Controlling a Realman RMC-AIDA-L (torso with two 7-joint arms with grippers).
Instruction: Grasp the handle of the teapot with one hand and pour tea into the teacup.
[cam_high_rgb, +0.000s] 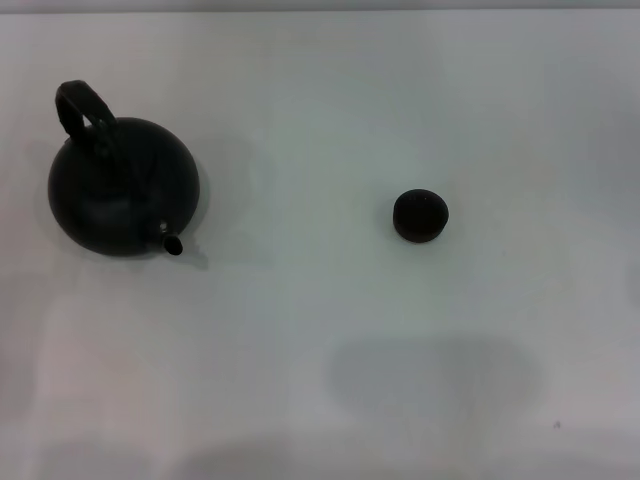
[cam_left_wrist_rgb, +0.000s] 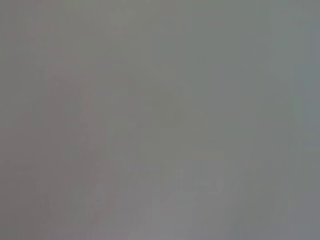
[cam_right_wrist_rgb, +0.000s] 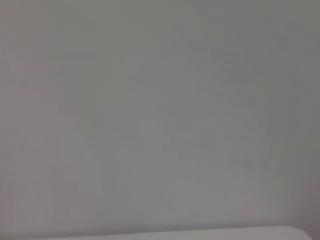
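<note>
The large round matte black teapot (cam_high_rgb: 124, 188) stands upright on the white worktop (cam_high_rgb: 300, 330), on the robot's left side in the head view. Its arched dark handle (cam_high_rgb: 82, 113) rises over the lid and leans toward the far edge of the worktop. The short spout (cam_high_rgb: 170, 241) points toward the robot and slightly to its right.

The small round black teacup (cam_high_rgb: 420, 215) stands on the same worktop, well apart from the teapot, to the right of it. The two things do not touch.

Neither hand shows in the head view, and both wrist views show only a plain pale grey surface. So the places of the teapot and the teacup relative to a hand cannot be given. Whether the left hand and the right hand are open or closed also cannot be told. Nothing grips the handle.
</note>
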